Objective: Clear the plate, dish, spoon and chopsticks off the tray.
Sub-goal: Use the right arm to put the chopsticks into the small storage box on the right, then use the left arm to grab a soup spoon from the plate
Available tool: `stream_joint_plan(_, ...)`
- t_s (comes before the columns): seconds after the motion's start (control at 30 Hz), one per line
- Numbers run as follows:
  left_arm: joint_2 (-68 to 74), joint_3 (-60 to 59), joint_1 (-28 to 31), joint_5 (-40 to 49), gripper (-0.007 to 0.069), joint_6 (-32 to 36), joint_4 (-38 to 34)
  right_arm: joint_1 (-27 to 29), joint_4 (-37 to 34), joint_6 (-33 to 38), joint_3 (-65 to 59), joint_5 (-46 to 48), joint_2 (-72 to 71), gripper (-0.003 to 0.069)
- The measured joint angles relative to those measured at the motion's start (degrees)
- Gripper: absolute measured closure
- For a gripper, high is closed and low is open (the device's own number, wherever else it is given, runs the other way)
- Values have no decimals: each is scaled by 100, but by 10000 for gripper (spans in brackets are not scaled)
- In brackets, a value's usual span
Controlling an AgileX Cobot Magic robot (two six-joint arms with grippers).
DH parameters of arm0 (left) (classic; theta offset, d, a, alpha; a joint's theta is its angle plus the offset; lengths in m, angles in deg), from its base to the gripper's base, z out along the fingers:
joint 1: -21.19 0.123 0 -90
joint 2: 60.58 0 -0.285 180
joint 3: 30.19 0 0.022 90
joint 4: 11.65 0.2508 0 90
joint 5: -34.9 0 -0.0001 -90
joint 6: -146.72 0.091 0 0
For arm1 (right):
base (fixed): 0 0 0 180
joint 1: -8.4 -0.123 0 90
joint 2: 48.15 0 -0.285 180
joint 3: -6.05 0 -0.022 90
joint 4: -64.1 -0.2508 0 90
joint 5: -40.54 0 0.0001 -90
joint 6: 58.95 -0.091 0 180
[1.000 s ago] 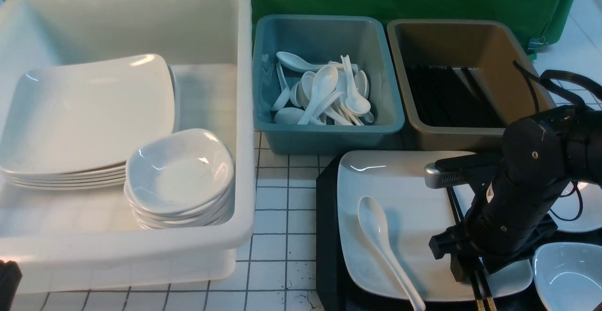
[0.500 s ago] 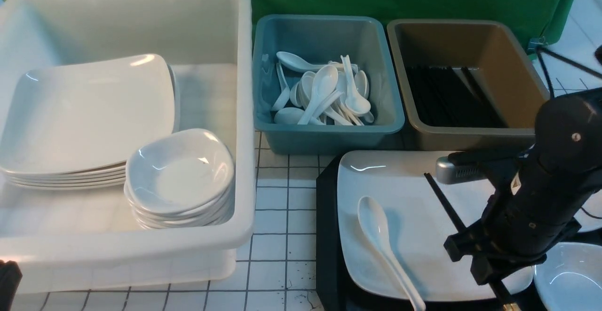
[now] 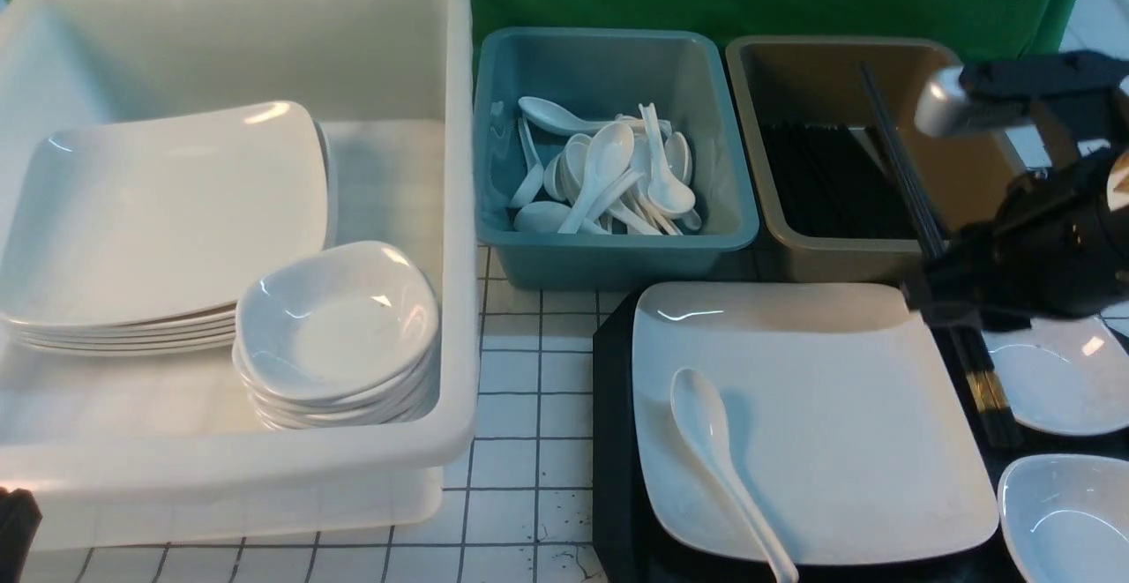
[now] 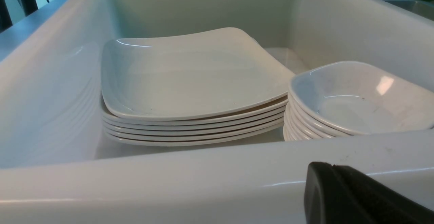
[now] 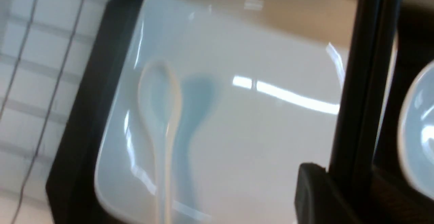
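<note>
Right gripper (image 3: 942, 296): closed on the chopsticks, holding them tilted in the air.
Chopsticks (image 3: 895, 151): clamped between the fingers. The black tips rise past the gripper over the brown tub (image 3: 829, 258). The gold ends hang below it, seen between plate and dish.
Plate (image 3: 820, 407): on the tray (image 3: 613, 442), below the right gripper and to its left, apart from it.
Spoon (image 3: 710, 442): lies on the plate, well to the left of this gripper.
Dish (image 3: 1054, 380): on the tray, just below the gripper, to its right. A second dish (image 3: 1067, 512) lies nearer the robot.
Left gripper (image 4: 334, 190): fingers pressed together, just before the white crate (image 4: 169, 183).
</note>
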Motion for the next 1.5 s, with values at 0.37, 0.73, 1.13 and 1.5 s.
stream_joint_plan(0.37, 0, 0, 0, 0, 603, -6, -30, 900, 34, -83, 1454, -1762, 1784, 530)
stream_joint_plan(0.73, 0, 0, 0, 0, 603, -6, 0, 977, 34, -88, 1817, -4306, 3262, 491)
stream_joint_plan(1.13, 0, 0, 0, 0, 603, 0, -30, 987, 34, -484, 1817, -4152, 3803, 405)
stream_joint_plan(1.5, 0, 0, 0, 0, 603, 0, -30, 987, 34, -3, 1817, -2318, 2159, 424)
